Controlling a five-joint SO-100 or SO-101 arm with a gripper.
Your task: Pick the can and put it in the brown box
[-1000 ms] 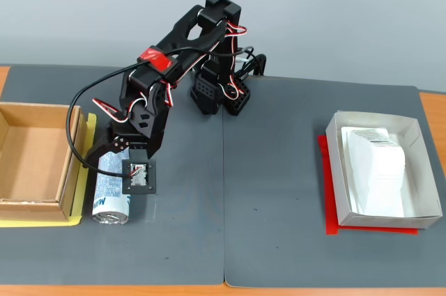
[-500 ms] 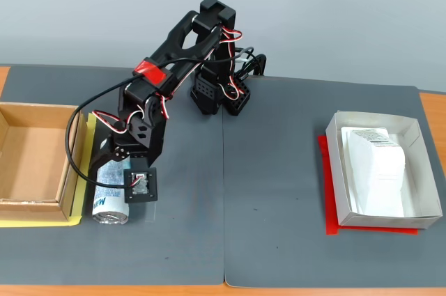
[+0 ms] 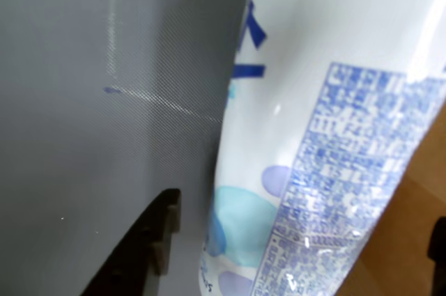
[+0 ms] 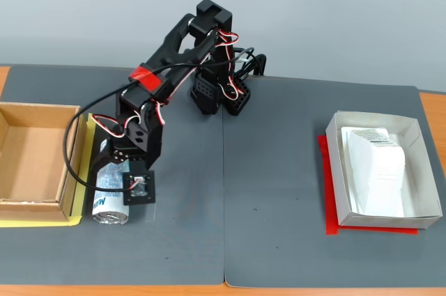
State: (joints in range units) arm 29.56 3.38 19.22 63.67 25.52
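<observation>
The can [image 4: 110,203], white with light-blue print and a silver end, lies on its side on the grey mat just right of the brown box [image 4: 31,153], which is empty. My gripper [image 4: 113,176] is lowered over the can from above. In the wrist view the can [image 3: 327,122] fills the space between my two black fingers. The left finger [image 3: 150,247] stands a small gap away from it, and the right finger [image 3: 439,247] barely shows at the edge. The gripper [image 3: 304,216] is open around the can.
A white-grey paper tray [image 4: 411,129] on a red sheet holds a white packet [image 4: 376,170] at the right. The arm's base [image 4: 219,94] stands at the back centre. A yellow sheet [image 4: 42,221] lies under the brown box.
</observation>
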